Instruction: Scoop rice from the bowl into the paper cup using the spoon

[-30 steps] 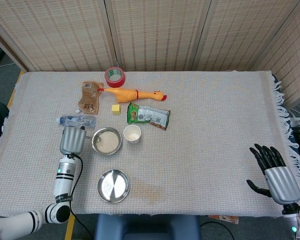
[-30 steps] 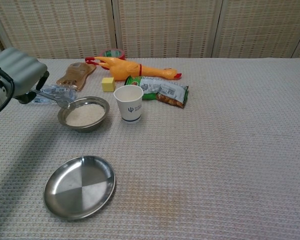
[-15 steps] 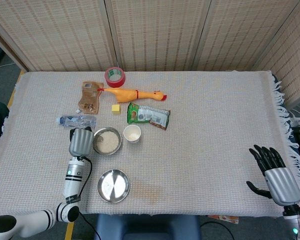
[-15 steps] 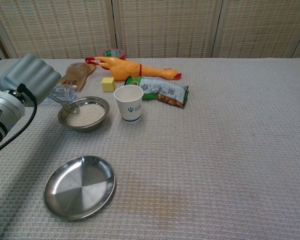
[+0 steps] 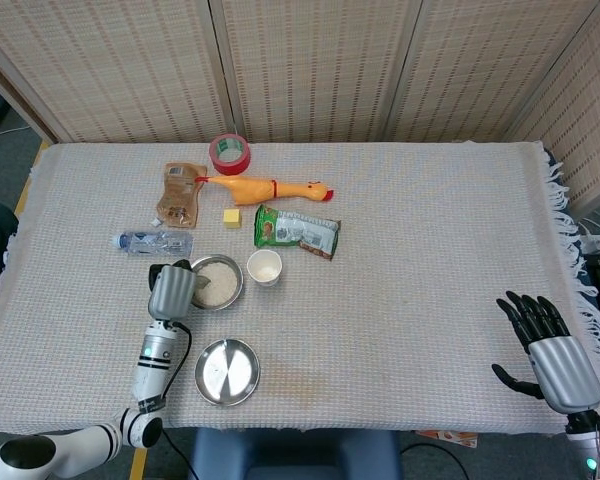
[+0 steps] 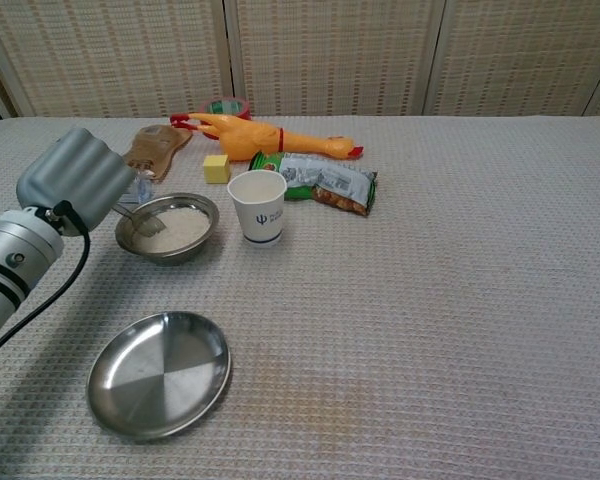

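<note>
The table (image 5: 430,250) in front of me wears a pale woven cloth, fringed along its right edge. My right hand (image 5: 550,350) rests near that fringed corner, well apart from everything else, fingers spread and holding nothing. My left hand (image 6: 78,178) sits at the left side of the bowl (image 6: 168,228), its back toward both cameras; it holds the spoon (image 6: 145,222), whose scoop end lies in the rice at the bowl's left side. I cannot make out how my fingers wrap the handle, since the back of the hand hides them.

A yellow rubber chicken (image 5: 270,188) lies at the far side of the cloth, its red feet near a roll of red tape (image 5: 228,153). A green snack packet (image 5: 297,231) lies just behind the paper cup (image 6: 257,206). An empty steel plate (image 6: 160,372) sits near me, apart from the bowl. A brown pouch (image 5: 180,193) lies left of the chicken, and a clear plastic bottle (image 5: 152,241) lies on its side behind my left hand. The bowl is steel with white rice in it. The cup stands upright just right of the bowl, not quite touching it. A small yellow cube (image 5: 232,217) sits between the chicken and the bowl.
</note>
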{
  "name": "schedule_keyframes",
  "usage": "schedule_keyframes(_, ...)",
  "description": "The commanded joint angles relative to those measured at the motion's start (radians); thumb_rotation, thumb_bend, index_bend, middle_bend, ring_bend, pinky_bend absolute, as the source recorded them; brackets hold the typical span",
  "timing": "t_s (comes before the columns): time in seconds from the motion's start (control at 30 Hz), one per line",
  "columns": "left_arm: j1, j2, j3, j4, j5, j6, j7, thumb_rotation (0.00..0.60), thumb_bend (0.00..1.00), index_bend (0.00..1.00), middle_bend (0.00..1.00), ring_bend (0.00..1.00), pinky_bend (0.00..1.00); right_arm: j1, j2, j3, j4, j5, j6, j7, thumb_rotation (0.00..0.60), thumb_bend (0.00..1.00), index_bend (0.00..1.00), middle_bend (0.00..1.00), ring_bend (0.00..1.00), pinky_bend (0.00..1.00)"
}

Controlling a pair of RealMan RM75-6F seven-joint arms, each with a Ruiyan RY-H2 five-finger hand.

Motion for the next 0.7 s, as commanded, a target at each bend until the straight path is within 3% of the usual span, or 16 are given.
schedule_keyframes(0.03,0.007,-0.001,0.006,-0.004,0.012,-0.002,-0.012,0.600,0.41,0.68,1.00,1.00,1.00,0.000,-0.001,0.000,0.000,0.001,-0.001,-0.001,0.528,0.15,0.00,0.00,0.00,0.00)
schedule_keyframes(0.33,0.022,0.020,0.016,-0.068,0.048,-0.006,-0.048,0.600,0.41,0.69,1.00,1.00,1.00,0.001,-0.002,0.001,0.001,0.003,-0.004,-0.003,0.529,0.15,0.00,0.00,0.00,0.00)
schedule_keyframes(0.7,0.029,0.122,-0.051,-0.248,-0.027,-0.089,-0.128,0.600,0.41,0.70,1.00,1.00,1.00,0.003,-0.002,0.002,0.003,0.008,-0.010,-0.002,0.528,0.15,0.00,0.00,0.00,0.00)
